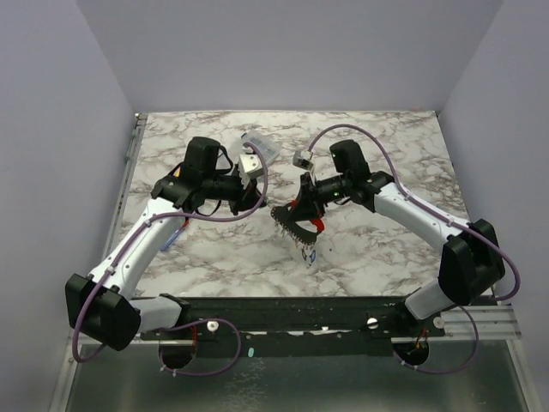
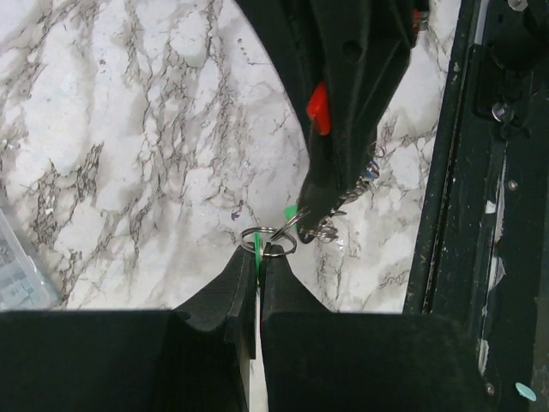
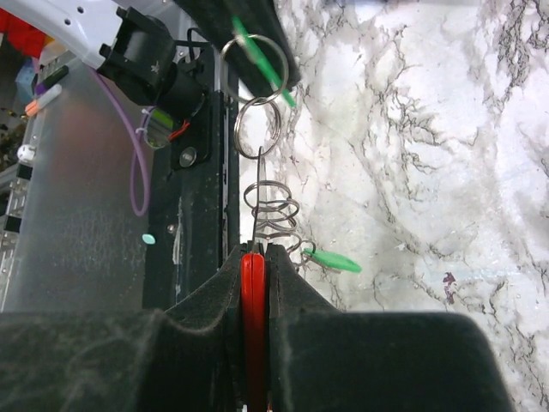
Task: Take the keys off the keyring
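My right gripper (image 3: 255,251) is shut on the red fob (image 3: 253,287) of the keyring, held above the marble table. Silvery coils of the keyring (image 3: 273,210) stick out past its fingertips, and a green-tagged key (image 3: 333,261) hangs beside them. A chain of small rings (image 3: 259,129) leads up to a second green-tagged key (image 3: 262,53). My left gripper (image 2: 258,257) is shut on that green tag (image 2: 256,244), with its small ring (image 2: 268,241) just above the fingertips. In the top view both grippers meet at mid-table, the keys (image 1: 293,227) dangling below the fob (image 1: 317,225).
A clear plastic box (image 1: 257,144) lies at the back of the table (image 1: 386,146), seen also at the left edge of the left wrist view (image 2: 17,270). The black base rail (image 1: 283,313) runs along the near edge. Grey walls enclose the three other sides.
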### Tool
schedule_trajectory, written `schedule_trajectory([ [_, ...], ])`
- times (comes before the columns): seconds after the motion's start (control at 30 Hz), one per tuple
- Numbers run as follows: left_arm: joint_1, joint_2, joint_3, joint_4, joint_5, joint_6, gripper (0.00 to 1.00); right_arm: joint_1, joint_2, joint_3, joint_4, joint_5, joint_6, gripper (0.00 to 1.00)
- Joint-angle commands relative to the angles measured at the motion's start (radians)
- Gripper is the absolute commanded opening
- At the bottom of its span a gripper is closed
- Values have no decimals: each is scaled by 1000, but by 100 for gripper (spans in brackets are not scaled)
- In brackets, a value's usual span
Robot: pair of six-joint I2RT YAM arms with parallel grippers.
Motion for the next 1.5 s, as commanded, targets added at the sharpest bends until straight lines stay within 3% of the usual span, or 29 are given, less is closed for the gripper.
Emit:
schedule_trajectory([
  [0.0,-76,-8,71,-77,-119,99,0,-5,-28,-49,81,2,-4,1],
  [0.2,-192,20,121,-145,-322,210,0,-5,-38,-127,193,0,-11,3],
  [0.33,-207,51,219,-238,-457,314,0,-5,-60,-186,247,7,-24,6],
  [0.6,-263,34,278,-274,-515,581,0,-4,-93,-241,302,1,-23,15],
  [0.73,-310,28,288,-265,-522,586,0,-5,-104,-247,302,-3,-19,32],
  [0.83,-360,46,294,-274,-543,546,0,-5,-108,-241,302,-5,-18,38],
  [1.1,-406,69,304,-286,-488,479,0,-13,-141,-212,272,-17,-21,44],
  [1.27,-409,62,285,-260,-524,503,0,-36,-170,-177,196,-22,-63,48],
  [1.47,-425,99,299,-259,-534,414,0,-36,-189,-118,143,-66,-23,48],
])
